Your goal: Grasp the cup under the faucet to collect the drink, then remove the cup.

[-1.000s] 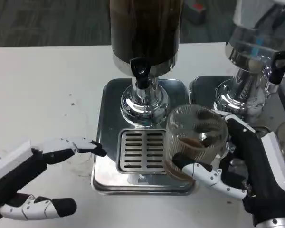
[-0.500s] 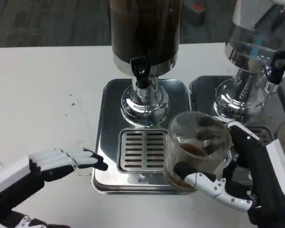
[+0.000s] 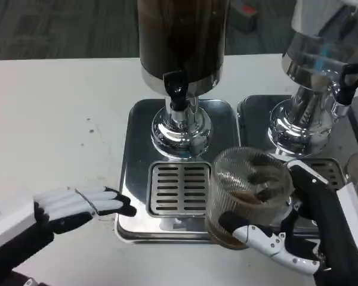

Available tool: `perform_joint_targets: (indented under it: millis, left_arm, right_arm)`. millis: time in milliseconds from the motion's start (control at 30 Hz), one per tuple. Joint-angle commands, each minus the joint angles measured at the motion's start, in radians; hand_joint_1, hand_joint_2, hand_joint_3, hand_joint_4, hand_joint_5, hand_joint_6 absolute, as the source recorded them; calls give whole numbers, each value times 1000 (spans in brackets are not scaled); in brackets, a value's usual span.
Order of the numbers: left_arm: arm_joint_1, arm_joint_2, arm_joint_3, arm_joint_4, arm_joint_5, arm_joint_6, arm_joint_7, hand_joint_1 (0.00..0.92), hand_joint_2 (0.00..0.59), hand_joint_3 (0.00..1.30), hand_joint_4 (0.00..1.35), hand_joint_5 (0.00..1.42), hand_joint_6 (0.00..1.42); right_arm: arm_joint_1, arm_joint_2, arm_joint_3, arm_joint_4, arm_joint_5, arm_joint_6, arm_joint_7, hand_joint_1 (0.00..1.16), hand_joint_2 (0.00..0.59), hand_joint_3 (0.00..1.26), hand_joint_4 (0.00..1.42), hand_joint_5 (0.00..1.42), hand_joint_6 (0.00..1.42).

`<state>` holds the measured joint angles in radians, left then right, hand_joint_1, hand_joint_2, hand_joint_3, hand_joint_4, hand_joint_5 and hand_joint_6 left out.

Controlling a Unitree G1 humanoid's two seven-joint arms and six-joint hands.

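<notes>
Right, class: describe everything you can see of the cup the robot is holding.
The cup is clear ribbed plastic, round and open at the top, with a little brown drink at the bottom. It stands roughly upright at the right front corner of the steel tray, beside the slotted grate, not under the black faucet. The right hand grips it, fingers wrapped around its lower front and right side.

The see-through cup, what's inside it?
A little dark drink sits at the bottom of the cup, held by the right hand. Ribbed walls and the fingers blur the rest, so exactly how much stays unclear.
</notes>
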<state>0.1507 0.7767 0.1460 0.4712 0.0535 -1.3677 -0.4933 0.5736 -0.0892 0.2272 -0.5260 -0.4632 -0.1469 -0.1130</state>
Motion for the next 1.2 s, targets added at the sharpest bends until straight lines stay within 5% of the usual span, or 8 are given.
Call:
perform_joint_targets:
  millis: [33, 1200]
  left_arm:
    - [27, 18, -1, -15, 24, -33, 21, 0, 114, 250, 142, 147, 227]
    - [43, 9, 28, -30, 59, -24, 89, 0, 102, 238, 91, 82, 193]
  right_arm:
    - [-2, 3, 3, -45, 13, -28, 0, 853, 199, 569, 636, 904, 1149]
    - [23, 3, -4, -82, 22, -21, 26, 874, 192, 579, 641, 916, 1165]
